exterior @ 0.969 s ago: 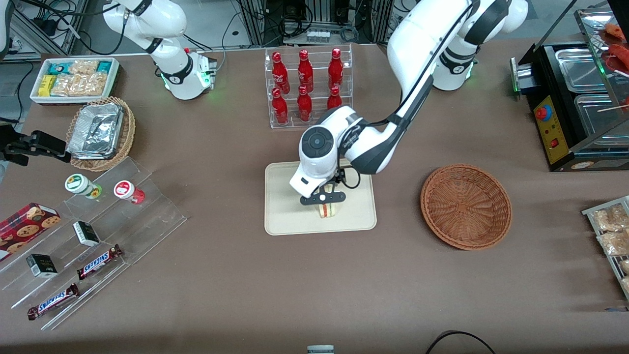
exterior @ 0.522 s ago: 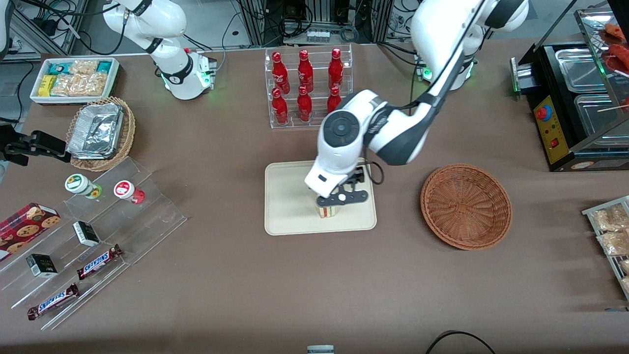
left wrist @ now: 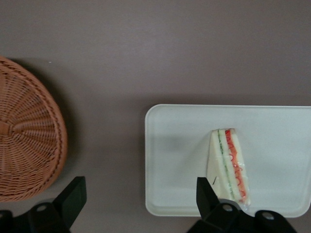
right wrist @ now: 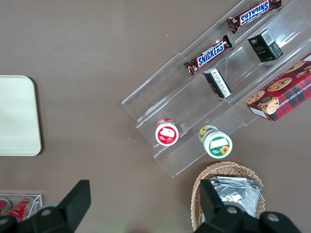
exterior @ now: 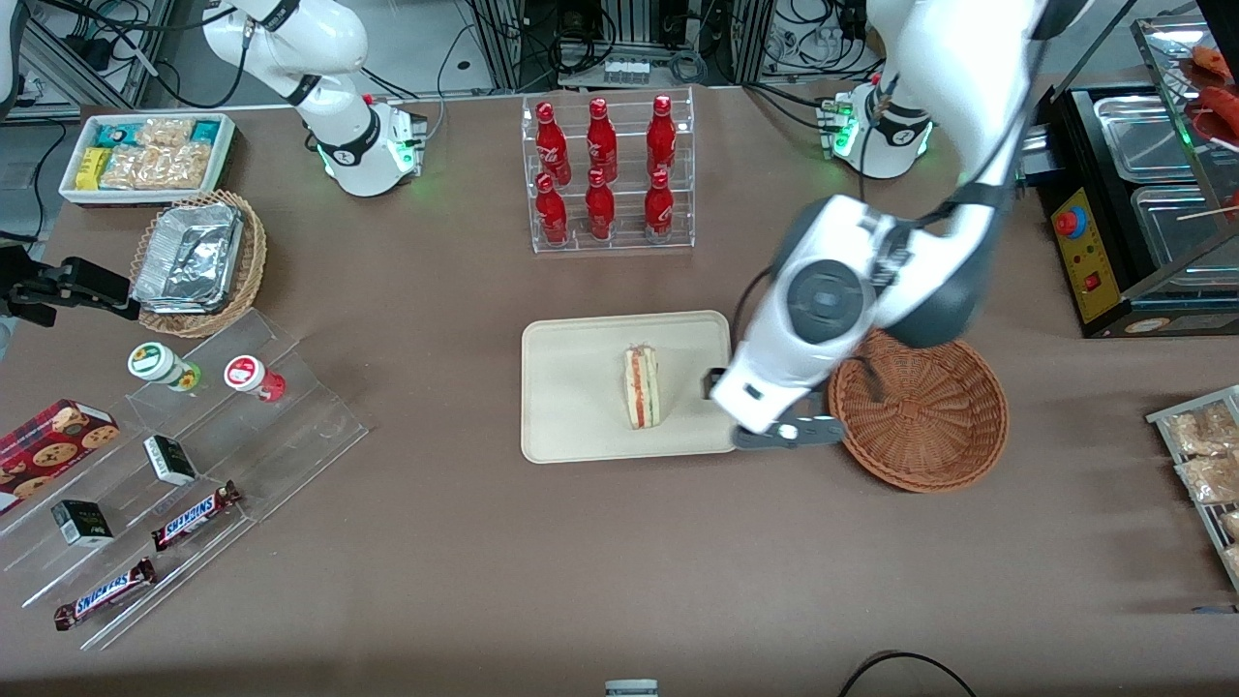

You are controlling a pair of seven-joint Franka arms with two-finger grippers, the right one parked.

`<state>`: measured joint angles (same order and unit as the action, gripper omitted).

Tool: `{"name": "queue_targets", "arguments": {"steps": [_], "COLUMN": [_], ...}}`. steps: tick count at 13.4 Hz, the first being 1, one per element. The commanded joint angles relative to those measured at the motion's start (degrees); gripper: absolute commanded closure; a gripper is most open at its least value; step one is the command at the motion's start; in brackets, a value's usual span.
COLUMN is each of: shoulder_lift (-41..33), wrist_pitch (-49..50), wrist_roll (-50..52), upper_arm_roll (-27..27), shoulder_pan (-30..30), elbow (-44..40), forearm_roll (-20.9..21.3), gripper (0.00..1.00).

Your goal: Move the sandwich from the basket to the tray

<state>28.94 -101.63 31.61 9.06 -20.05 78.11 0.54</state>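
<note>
The sandwich (exterior: 641,388) lies alone on the cream tray (exterior: 571,387), a pale wedge with red and green filling showing along its cut edge; in the left wrist view the sandwich (left wrist: 228,165) rests near the middle of the tray (left wrist: 175,155). The reddish-brown wicker basket (exterior: 920,407) sits beside the tray toward the working arm's end, nothing visible in it; its rim (left wrist: 53,145) also shows to the wrist camera. My gripper (exterior: 786,433) hangs open and holding nothing above the gap between tray and basket; its dark fingertips (left wrist: 208,196) stand wide apart.
A clear rack of red bottles (exterior: 605,174) stands farther from the front camera than the tray. A tan basket with foil containers (exterior: 198,261), a white snack bin (exterior: 145,155) and a clear stepped stand with snacks (exterior: 184,465) lie toward the parked arm's end. A black warmer (exterior: 1133,203) stands at the working arm's end.
The gripper stood over the sandwich on the tray; it has since risen and swung toward the basket. The sandwich stays on the tray, now uncovered.
</note>
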Motion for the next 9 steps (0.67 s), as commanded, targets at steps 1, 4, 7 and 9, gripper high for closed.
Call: {"name": "queue_targets", "arguments": {"steps": [1, 4, 7, 9], "shoulder_lift": [-4.6, -6.6, -9.9, -13.1], "wrist_pitch": [3.4, 5.6, 8.6, 9.1], "wrist_roll": [-7.8, -8.8, -15.4, -18.4], "upper_arm_roll": [0.8, 0.8, 0.7, 0.6], "shoulder_pan": [5.6, 9.9, 14.2, 17.0], "elbow": [3.5, 4.2, 5.8, 8.1], "forearm_roll": [-2.1, -2.1, -2.0, -2.0], "gripper": [0.00, 0.00, 0.00, 0.00]}}
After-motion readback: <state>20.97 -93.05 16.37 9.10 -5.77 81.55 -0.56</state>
